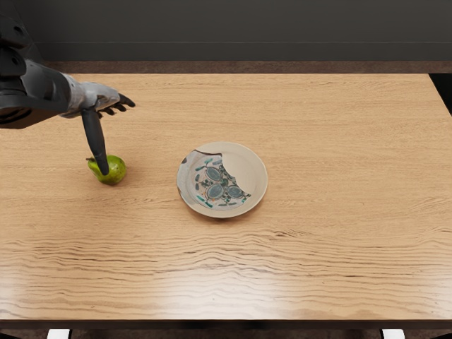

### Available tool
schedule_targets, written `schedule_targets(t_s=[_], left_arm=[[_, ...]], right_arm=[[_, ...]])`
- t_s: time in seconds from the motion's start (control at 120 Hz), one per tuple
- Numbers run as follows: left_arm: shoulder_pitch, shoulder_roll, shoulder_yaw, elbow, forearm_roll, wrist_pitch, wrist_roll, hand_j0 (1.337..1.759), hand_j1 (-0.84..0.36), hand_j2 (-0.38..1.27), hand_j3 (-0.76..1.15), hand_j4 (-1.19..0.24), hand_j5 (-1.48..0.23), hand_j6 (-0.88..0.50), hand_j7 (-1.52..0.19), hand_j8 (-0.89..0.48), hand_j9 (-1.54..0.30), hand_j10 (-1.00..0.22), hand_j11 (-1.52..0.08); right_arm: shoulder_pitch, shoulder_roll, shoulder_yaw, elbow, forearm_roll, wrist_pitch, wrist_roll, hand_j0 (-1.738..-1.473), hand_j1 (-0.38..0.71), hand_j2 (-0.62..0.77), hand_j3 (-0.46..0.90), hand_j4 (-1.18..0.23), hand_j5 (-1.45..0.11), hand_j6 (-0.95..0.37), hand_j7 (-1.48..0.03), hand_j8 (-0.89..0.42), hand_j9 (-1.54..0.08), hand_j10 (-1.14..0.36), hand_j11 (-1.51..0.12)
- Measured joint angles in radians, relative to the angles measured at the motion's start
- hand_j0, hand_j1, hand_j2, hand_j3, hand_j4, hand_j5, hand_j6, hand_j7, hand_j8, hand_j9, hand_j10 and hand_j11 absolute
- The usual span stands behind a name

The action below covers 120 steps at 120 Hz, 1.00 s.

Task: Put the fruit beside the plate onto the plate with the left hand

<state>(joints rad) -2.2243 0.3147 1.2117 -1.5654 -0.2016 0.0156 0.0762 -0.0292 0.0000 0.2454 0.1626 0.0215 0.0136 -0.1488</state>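
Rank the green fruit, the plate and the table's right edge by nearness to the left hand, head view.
1. Green fruit, right below the left hand.
2. Plate, mid-table, right of the fruit.
3. Table's right edge, far across.

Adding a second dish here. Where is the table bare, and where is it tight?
Bare wood: the right half of the table beyond the plate, and the wide front strip below it. Crowded: the left side, where the left hand reaches down to the green fruit, with only a modest gap to the plate.
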Motion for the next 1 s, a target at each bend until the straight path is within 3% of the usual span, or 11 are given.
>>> schedule_targets(t_s=[0.117, 0.25, 0.4, 0.708, 1.0], left_arm=[[0.009, -0.014, -0.002, -0.112, 0.014, 0.182, 0.023, 1.658, 0.31, 0.01, 0.00, -0.03, -0.04, -0.03, -0.04, -0.03, -0.04, -0.03, -0.04], [0.071, -0.061, -0.005, -0.155, 0.042, 0.300, 0.030, 1.658, 0.31, 0.01, 0.00, -0.03, -0.04, -0.03, -0.04, -0.03, -0.04, -0.03, -0.04], [0.172, -0.067, -0.029, -0.129, 0.061, 0.380, 0.032, 1.658, 0.31, 0.01, 0.00, -0.03, -0.04, -0.03, -0.04, -0.03, -0.04, -0.03, -0.04], [0.256, -0.095, -0.068, -0.018, 0.067, 0.446, 0.031, 1.658, 0.31, 0.01, 0.00, -0.03, -0.04, -0.03, -0.04, -0.03, -0.04, -0.03, -0.04], [0.270, -0.124, -0.068, -0.005, 0.061, 0.520, 0.031, 1.658, 0.31, 0.01, 0.00, -0.03, -0.04, -0.03, -0.04, -0.03, -0.04, -0.03, -0.04]], right_arm=[[0.000, 0.000, 0.000, 0.000, 0.000, 0.000, 0.000, -1.658, -0.35, 0.00, 0.00, 0.00, 0.00, 0.00, 0.00, 0.00, 0.00, 0.00, 0.00], [0.000, 0.000, 0.000, 0.000, 0.000, 0.000, 0.000, -1.658, -0.35, 0.00, 0.00, 0.00, 0.00, 0.00, 0.00, 0.00, 0.00, 0.00, 0.00], [0.000, 0.000, 0.000, 0.000, 0.000, 0.000, 0.000, -1.658, -0.35, 0.00, 0.00, 0.00, 0.00, 0.00, 0.00, 0.00, 0.00, 0.00, 0.00], [0.000, 0.000, 0.000, 0.000, 0.000, 0.000, 0.000, -1.658, -0.35, 0.00, 0.00, 0.00, 0.00, 0.00, 0.00, 0.00, 0.00, 0.00, 0.00], [0.000, 0.000, 0.000, 0.000, 0.000, 0.000, 0.000, -1.658, -0.35, 0.00, 0.00, 0.00, 0.00, 0.00, 0.00, 0.00, 0.00, 0.00, 0.00]])
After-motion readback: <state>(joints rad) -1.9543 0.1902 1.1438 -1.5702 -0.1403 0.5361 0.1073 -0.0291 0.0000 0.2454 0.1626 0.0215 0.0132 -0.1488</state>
